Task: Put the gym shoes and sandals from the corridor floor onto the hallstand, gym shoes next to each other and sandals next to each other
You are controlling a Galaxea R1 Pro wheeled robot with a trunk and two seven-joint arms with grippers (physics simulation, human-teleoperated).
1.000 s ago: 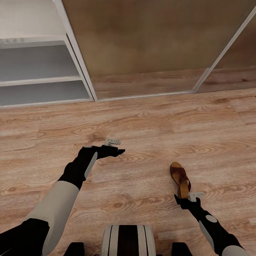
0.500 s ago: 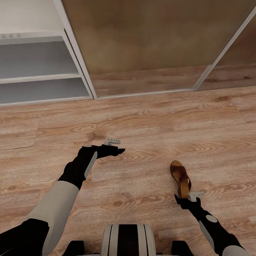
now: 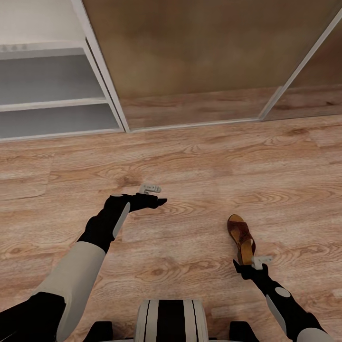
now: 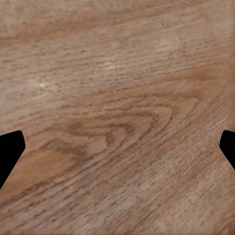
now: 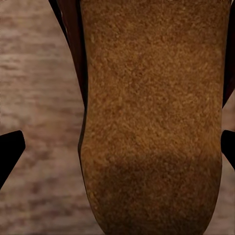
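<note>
The right claw (image 3: 244, 267) sits open at the heel of a sandal (image 3: 240, 237), perhaps touching it; the left claw (image 3: 159, 202) is open over the floor (image 3: 199, 161).

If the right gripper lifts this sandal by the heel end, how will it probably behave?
The sandal looks like leather with a flat footbed, so it is probably fairly stiff and light. Held at the heel by the right gripper, the toe end may dip. The suede-like footbed seems grippy, not slippery.
</note>
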